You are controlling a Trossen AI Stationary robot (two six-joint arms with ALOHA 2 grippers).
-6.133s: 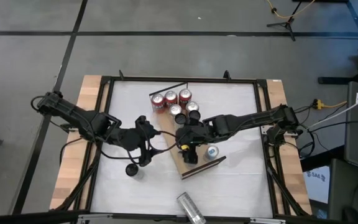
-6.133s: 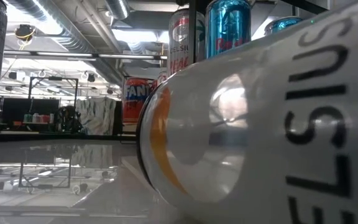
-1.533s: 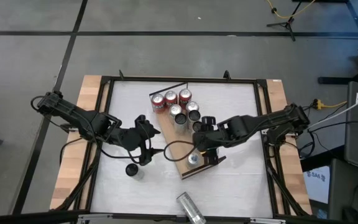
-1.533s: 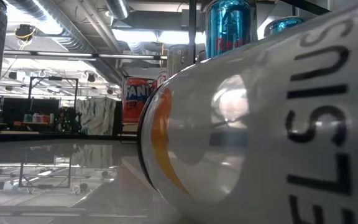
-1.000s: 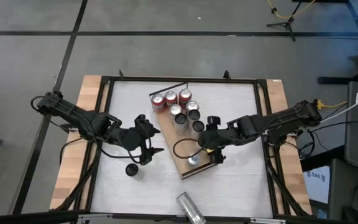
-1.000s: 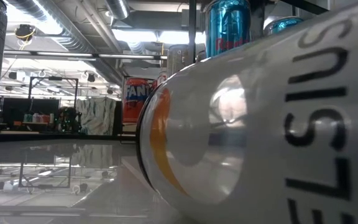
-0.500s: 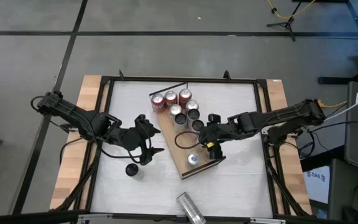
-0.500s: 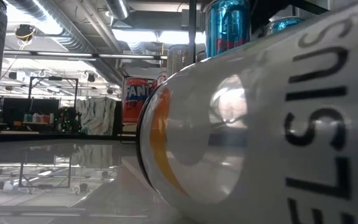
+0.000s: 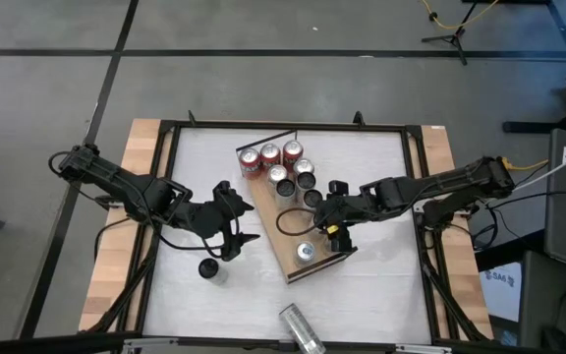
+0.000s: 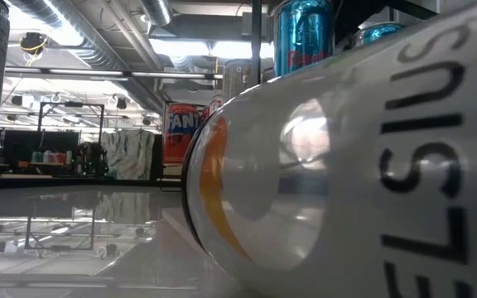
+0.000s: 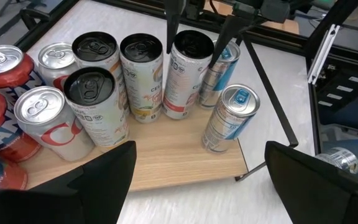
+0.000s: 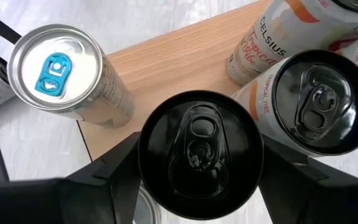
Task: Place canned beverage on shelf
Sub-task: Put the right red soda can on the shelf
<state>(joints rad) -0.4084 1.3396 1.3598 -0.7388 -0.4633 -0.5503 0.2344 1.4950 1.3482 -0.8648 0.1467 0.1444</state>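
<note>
High view: right claw (image 9: pixel 328 218) sits over the shelf (image 9: pixel 285 258), fingers closed around a black-topped can (image 12: pixel 199 151) standing on the board beside a blue-tabbed can (image 12: pixel 56 66). Left claw (image 9: pixel 236 242) hangs above the white counter (image 9: pixel 371 285) beside the shelf, fingers wide, gripping nothing. A Celsius can (image 9: pixel 301 329) lies toppled at the counter's near edge.

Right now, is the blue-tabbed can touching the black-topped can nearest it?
Apart. The left wrist view shows bare shelf between the blue-tabbed can and the black-topped can.
</note>
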